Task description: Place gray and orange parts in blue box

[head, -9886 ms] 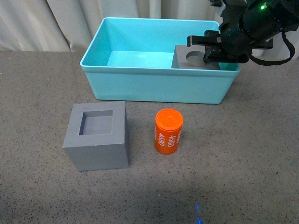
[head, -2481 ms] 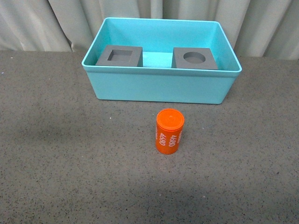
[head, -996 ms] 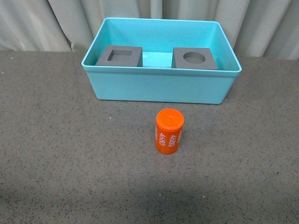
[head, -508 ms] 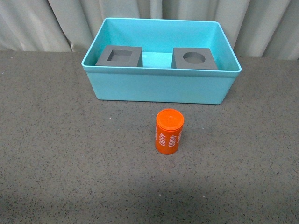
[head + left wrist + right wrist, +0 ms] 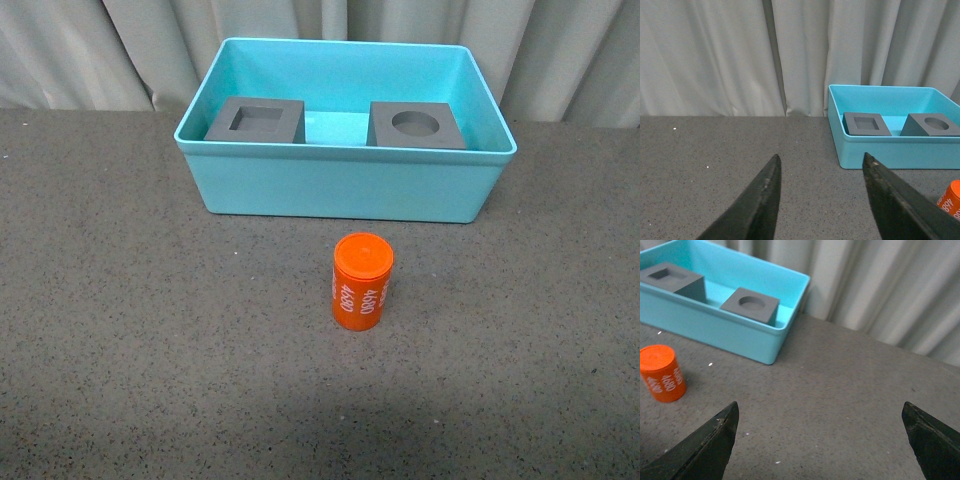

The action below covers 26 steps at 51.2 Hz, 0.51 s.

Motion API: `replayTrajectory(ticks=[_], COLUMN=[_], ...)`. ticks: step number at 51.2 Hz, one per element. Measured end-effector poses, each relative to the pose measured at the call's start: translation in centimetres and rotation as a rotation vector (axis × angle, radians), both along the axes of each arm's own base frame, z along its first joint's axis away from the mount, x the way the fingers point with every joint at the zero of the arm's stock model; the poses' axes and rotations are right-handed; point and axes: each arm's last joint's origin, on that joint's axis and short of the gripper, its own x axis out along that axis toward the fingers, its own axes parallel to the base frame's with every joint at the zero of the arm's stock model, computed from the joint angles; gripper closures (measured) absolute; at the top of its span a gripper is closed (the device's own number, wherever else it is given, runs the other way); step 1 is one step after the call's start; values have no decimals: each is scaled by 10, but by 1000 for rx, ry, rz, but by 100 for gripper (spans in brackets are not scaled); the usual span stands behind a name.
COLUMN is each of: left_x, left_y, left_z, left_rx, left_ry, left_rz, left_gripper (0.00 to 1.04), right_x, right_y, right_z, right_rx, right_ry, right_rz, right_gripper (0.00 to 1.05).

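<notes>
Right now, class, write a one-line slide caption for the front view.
A square-holed cube and a round-holed cube sit in the blue box; the orange can stands outside, in front.

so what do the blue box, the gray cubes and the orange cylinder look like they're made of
Blue box: likely molded plastic, smooth, slight sheen, rolled rim. Square-recess cube and round-recess cube: matte gray, no shine, perhaps foam or printed plastic. Orange cylinder: smooth, probably plastic, white print.

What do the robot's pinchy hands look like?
The left gripper and the right gripper each have two smooth, dull black fingers, shaped like wedges that narrow to a point. No cables, stickers or writing show on them. The arms themselves are out of sight.
</notes>
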Motion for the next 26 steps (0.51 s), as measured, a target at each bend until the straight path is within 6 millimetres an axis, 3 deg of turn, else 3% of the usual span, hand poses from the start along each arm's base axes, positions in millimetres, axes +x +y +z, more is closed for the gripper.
replayTrajectory(ticks=[8,13,26], left_x=[0,0,0], left_y=[0,0,0], left_z=[0,0,0], left_rx=[0,1,3], left_ry=[0,0,1], left_rz=[0,0,0], left_gripper=[20,5,7], right_x=[51,69,101], right_y=[30,47,87], right_z=[-4,-18,-43], right_rx=[-40,-62,-135], right_ry=[185,331,533], right_rz=[182,278,440], right_gripper=[10,10,10])
